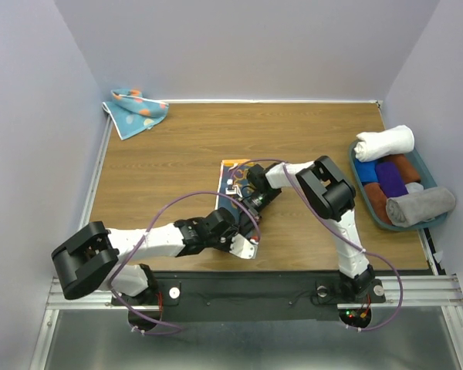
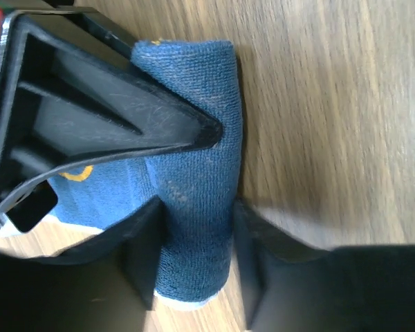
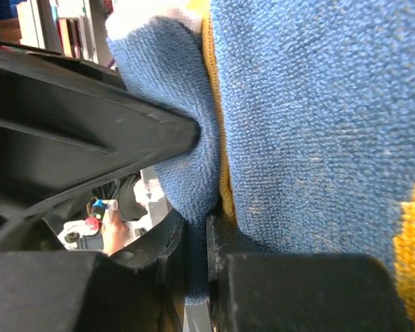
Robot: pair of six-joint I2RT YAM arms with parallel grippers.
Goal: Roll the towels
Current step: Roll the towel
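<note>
Mustard-and-navy towel (image 1: 230, 174): lies flat near the middle of the table (image 1: 177, 154), navy face up, mustard showing at its far edge. Its near end is turned up into a tight roll, seen in the left wrist view as a navy cylinder lying on the wood, with a strip of pale underside showing at one end.

Left gripper (image 2: 200, 173): closing around that roll. One finger presses into the cloth from the side, and the tip of the other is in view on the roll's opposite side.

Right gripper (image 3: 197, 180): reaches in from the right side of the same towel. Its jaws are nearly together and pinch a fold of navy cloth, with a mustard edge running beside the fold.

Light blue towel (image 1: 136, 110): sits crumpled and unrolled in the far left corner of the table, against the wall. Orange dots are visible on it. It is well apart from both arms.

Basket (image 1: 380, 223): stands at the right edge of the table and holds rolled towels (image 1: 420, 206) in grey, brown, purple and blue, with a white one across its far end.
</note>
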